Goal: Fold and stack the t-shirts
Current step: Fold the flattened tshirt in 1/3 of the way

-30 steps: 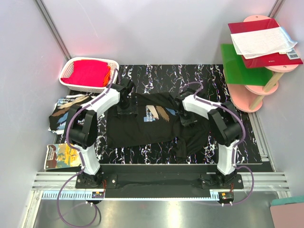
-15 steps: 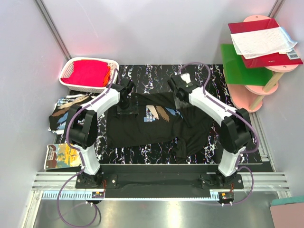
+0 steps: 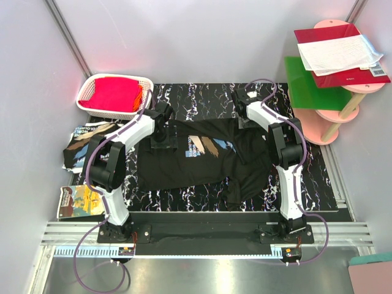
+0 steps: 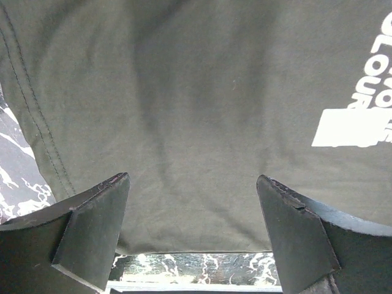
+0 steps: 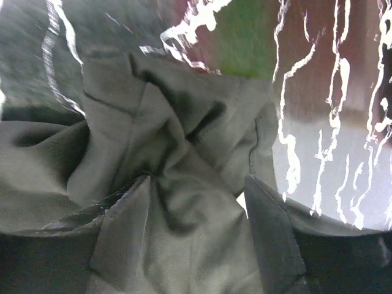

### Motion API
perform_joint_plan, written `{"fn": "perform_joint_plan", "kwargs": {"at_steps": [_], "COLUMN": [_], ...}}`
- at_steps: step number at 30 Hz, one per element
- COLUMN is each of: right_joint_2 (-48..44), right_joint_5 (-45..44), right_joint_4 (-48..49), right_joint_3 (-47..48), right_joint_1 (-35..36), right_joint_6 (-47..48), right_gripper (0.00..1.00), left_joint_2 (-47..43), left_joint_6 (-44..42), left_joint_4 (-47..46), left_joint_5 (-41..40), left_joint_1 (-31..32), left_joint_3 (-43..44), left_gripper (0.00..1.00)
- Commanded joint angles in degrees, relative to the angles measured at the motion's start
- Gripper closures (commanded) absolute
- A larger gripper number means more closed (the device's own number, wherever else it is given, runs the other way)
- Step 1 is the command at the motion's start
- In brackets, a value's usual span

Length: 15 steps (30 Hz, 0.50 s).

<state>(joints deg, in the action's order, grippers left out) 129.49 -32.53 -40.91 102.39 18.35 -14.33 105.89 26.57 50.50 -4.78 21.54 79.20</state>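
Note:
A black t-shirt (image 3: 196,165) lies spread on the marbled mat, its blue, tan and white print (image 3: 205,147) facing up. My left gripper (image 3: 164,142) hovers over its far-left part, open. In the left wrist view the left gripper (image 4: 193,179) spans flat cloth (image 4: 184,110) close to the shirt's edge. My right gripper (image 3: 241,120) sits at the shirt's far-right corner. In the right wrist view the right gripper (image 5: 196,180) stands open, with a crumpled bunch of the black cloth (image 5: 177,135) between and under its fingers. A second t-shirt (image 3: 82,144) lies folded on the mat's left edge.
A white basket (image 3: 92,82) holding red cloth stands at the far left. A printed booklet (image 3: 76,201) lies at the near left. Pink shelves (image 3: 343,113) with a green board (image 3: 306,86) and a red book (image 3: 340,52) stand at the far right.
My right arm swung from the shirt's right middle out to its far-right corner, and its jaws went from shut to open. The left arm stayed in place.

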Motion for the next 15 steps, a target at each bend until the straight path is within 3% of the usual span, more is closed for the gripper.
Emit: {"fn": "perform_joint_plan", "kwargs": {"at_steps": [1, 3, 15], "right_joint_2": [-0.56, -0.38, -2.58], "right_joint_5": [2.56, 2.48, -8.33], "right_joint_4": [4.16, 4.43, 1.81], "right_joint_3": [2.64, 2.82, 0.27], "right_joint_1": [0.02, 0.02, -1.12], "right_joint_6": [0.62, 0.44, -2.63], "right_gripper": [0.58, 1.00, 1.00], "left_joint_2": [0.20, 0.20, 0.20], "left_joint_6": [-0.20, -0.38, 0.94], "left_joint_4": [-0.84, -0.84, -0.14], "left_joint_5": [-1.73, -1.82, -3.66], "left_joint_1": [0.26, 0.26, 0.17], "left_joint_3": [-0.45, -0.36, -0.10], "left_gripper": [0.11, 0.11, 0.12]}}
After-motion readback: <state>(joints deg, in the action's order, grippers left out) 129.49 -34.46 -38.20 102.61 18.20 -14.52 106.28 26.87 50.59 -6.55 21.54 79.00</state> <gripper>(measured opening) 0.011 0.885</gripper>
